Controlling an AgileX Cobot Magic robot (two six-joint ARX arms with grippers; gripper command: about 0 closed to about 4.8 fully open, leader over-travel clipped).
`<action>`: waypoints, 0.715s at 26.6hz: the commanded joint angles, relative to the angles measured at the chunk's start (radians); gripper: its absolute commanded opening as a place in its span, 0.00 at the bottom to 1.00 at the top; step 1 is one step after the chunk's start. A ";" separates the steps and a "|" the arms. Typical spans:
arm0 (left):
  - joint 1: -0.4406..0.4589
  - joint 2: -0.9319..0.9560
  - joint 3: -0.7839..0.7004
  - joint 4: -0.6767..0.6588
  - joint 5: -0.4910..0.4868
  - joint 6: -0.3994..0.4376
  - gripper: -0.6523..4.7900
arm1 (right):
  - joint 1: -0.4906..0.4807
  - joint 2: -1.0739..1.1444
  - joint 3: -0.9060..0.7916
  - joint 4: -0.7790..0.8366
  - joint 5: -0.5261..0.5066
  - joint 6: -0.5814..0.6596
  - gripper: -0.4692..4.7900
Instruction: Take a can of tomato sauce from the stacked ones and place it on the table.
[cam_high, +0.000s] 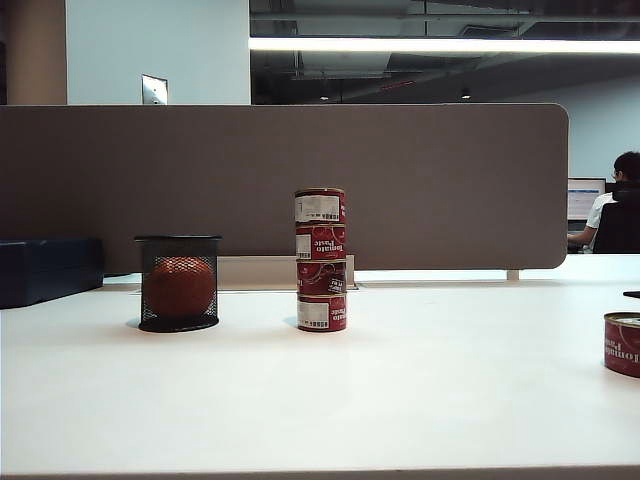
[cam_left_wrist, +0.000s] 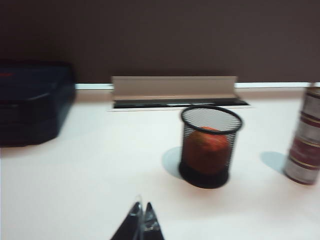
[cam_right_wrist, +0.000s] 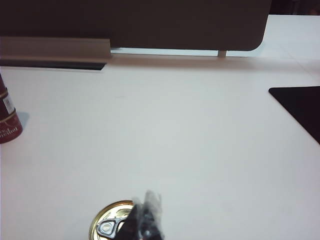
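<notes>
The stacked ones (cam_high: 320, 260) are several red tins in one upright column mid-table; the column's edge also shows in the left wrist view (cam_left_wrist: 306, 137) and the right wrist view (cam_right_wrist: 7, 120). A single can of tomato sauce (cam_high: 622, 343) stands apart on the white table (cam_high: 400, 390) at the far right edge. In the right wrist view its gold pull-tab lid (cam_right_wrist: 111, 225) lies just under my right gripper (cam_right_wrist: 147, 200), which is shut with nothing in it. My left gripper (cam_left_wrist: 142, 206) is shut and empty, hanging over bare table short of the mesh cup. Neither gripper shows in the exterior view.
A black mesh cup (cam_high: 178, 283) holding an orange ball stands left of the stack. A dark blue box (cam_high: 50, 268) sits at the far left. The grey-brown partition (cam_high: 300, 170) runs along the back. A flat black item (cam_right_wrist: 300, 107) lies at the right.
</notes>
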 joint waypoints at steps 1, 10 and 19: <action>0.002 0.001 0.002 -0.011 -0.041 0.001 0.11 | 0.000 -0.002 -0.008 0.025 -0.006 -0.011 0.08; 0.002 0.001 0.002 -0.129 -0.029 0.000 0.11 | -0.001 -0.002 -0.008 0.026 -0.005 -0.013 0.08; 0.002 0.001 0.002 -0.148 -0.029 0.001 0.11 | -0.001 -0.002 -0.008 0.027 -0.005 -0.012 0.08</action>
